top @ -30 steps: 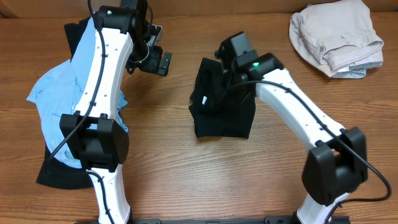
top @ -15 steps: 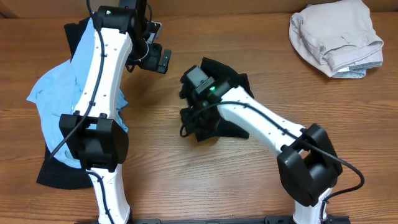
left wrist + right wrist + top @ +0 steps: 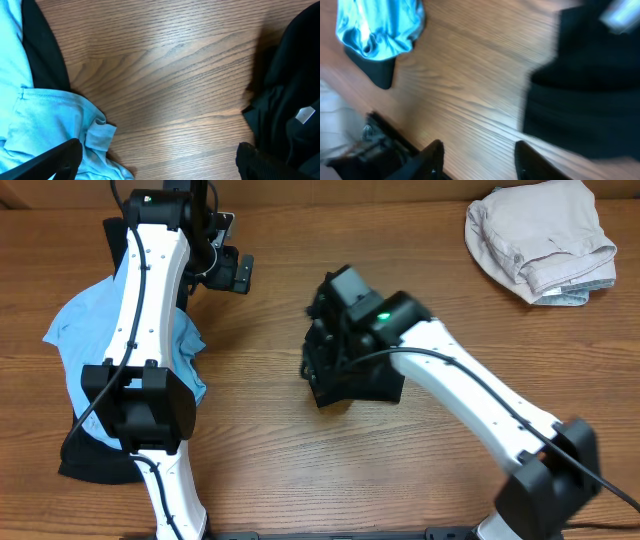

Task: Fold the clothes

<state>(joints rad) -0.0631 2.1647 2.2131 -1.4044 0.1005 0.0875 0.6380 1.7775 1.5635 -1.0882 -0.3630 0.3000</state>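
The clothes lie in separate heaps. A black shirt [image 3: 362, 380] sits folded at the table's middle, and its small white tag [image 3: 304, 115] shows in the left wrist view. My right gripper [image 3: 480, 162] hovers at the shirt's left edge [image 3: 318, 345], open, with only bare wood between its fingers; that view is blurred. A light blue garment [image 3: 85, 330] lies at the left over a black one [image 3: 95, 455]. My left gripper [image 3: 160, 161] hangs wide open above bare wood between the blue garment [image 3: 45, 120] and the black shirt [image 3: 290, 75], holding nothing.
A beige garment [image 3: 540, 240] is bunched at the back right corner. The left arm's white links [image 3: 145, 310] stretch over the blue garment. The wooden table [image 3: 260, 470] shows between the heaps.
My right gripper closed on the black shirt, dragged it left, then opened and let go as the arm swung. The left gripper drifted slightly left and back, staying open.
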